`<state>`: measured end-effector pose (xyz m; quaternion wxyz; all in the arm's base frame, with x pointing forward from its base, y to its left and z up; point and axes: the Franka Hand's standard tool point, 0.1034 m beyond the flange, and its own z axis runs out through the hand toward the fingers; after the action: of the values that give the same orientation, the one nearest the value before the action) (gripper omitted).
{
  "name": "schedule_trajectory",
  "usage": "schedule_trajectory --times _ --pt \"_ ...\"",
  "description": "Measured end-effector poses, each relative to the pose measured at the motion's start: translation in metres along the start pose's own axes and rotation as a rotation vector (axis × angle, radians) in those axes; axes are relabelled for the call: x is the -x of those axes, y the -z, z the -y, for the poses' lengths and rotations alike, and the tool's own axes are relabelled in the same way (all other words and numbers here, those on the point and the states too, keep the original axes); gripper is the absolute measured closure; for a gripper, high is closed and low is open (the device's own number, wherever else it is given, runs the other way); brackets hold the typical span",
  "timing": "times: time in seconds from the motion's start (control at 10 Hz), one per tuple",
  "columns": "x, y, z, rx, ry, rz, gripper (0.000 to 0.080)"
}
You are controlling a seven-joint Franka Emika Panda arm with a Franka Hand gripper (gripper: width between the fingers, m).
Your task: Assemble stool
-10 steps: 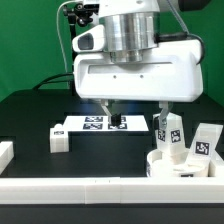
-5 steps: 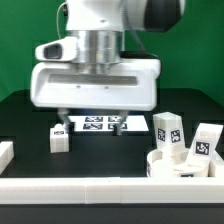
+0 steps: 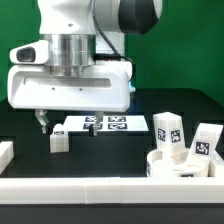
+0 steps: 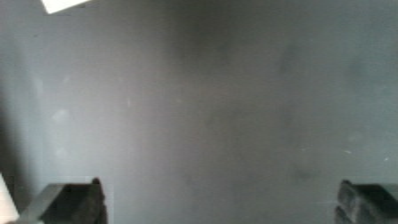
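Observation:
The round white seat [image 3: 181,166] sits at the exterior view's right front. Two white tagged legs [image 3: 168,135] [image 3: 203,141] stand upright at it. A third white leg [image 3: 58,138] lies on the black table left of the marker board [image 3: 108,124]. My gripper [image 3: 66,125] hangs just above the table, over and slightly behind that lying leg, with its jaws wide apart and empty. In the wrist view the gripper [image 4: 217,205] shows two dark fingertips [image 4: 73,203] far apart over bare dark table, with nothing between them.
A long white border rail [image 3: 100,193] runs along the front edge, and a short white rail piece [image 3: 5,152] sits at the exterior view's left. A green backdrop stands behind the table. A white corner [image 4: 61,5] shows at the wrist view's edge.
The arm and gripper have moved steadily to the exterior view's left, from over the marker board to above the lying leg. The jaws stayed open and the parts have not moved.

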<state>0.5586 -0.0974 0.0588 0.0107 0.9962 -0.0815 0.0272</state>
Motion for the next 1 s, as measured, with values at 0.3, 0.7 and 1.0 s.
schedule_trajectory --times 0.3,0.7,1.0 --pt "0.012 -0.011 -0.010 0.043 0.093 -0.006 0.0151" --pt "0.023 -0.016 -0.018 0.041 0.169 0.036 0.0151" --pt "0.030 -0.022 -0.016 0.034 0.196 0.160 0.0151"
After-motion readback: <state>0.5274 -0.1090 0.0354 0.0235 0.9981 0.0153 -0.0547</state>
